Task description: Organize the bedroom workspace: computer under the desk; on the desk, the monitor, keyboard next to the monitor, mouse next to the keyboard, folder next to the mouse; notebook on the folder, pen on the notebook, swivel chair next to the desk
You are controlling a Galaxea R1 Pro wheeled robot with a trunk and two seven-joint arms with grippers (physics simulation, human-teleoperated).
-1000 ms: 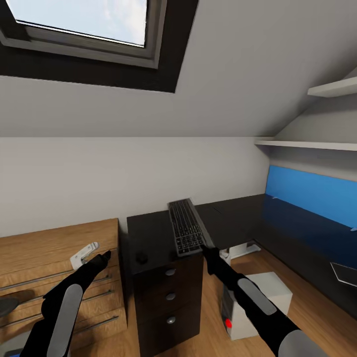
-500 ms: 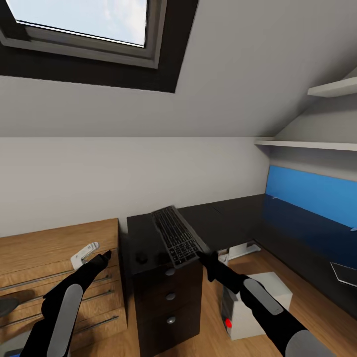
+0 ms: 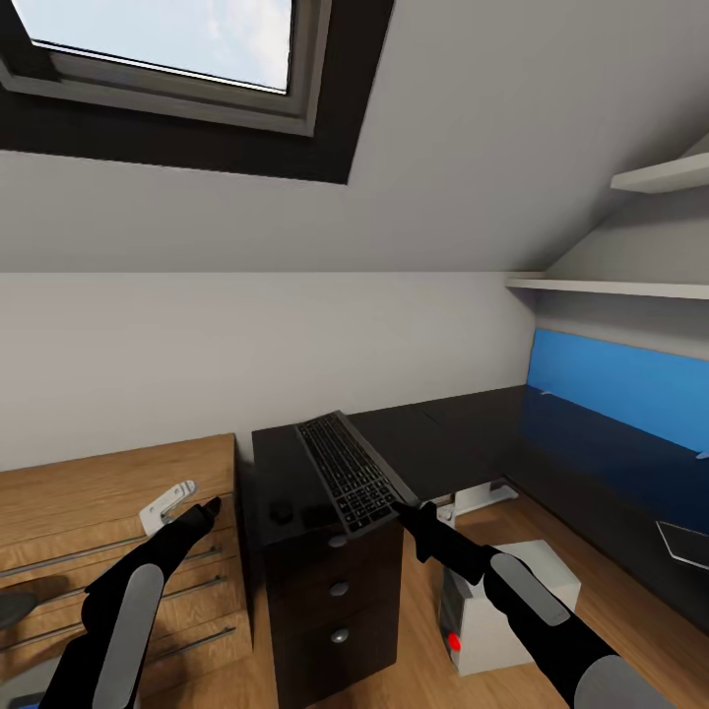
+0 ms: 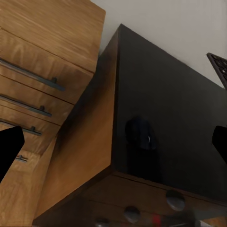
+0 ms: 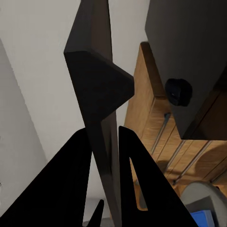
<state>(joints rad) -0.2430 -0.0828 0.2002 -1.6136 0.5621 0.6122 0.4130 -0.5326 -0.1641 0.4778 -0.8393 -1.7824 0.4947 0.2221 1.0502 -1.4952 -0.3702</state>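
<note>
Right gripper (image 3: 399, 508) is clamping the near end of the keyboard (image 3: 352, 471), holding it tilted over the black drawer cabinet (image 3: 335, 581). Left gripper (image 3: 211, 508) is hanging with its fingers apart beside the wooden dresser (image 3: 118, 492). Mouse (image 4: 141, 134) is sitting on the cabinet top, and the desk (image 3: 551, 453) is standing off to the right.

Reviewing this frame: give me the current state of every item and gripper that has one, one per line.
keyboard: lifted, tilted, gripped at its near end above the black drawer cabinet.
right gripper: shut on the keyboard's edge.
left gripper: empty, jaws apart, near the wooden dresser.
mouse: resting on the cabinet top.
cabinet drawers: closed.
computer: on the floor by the desk, red light on.
</note>
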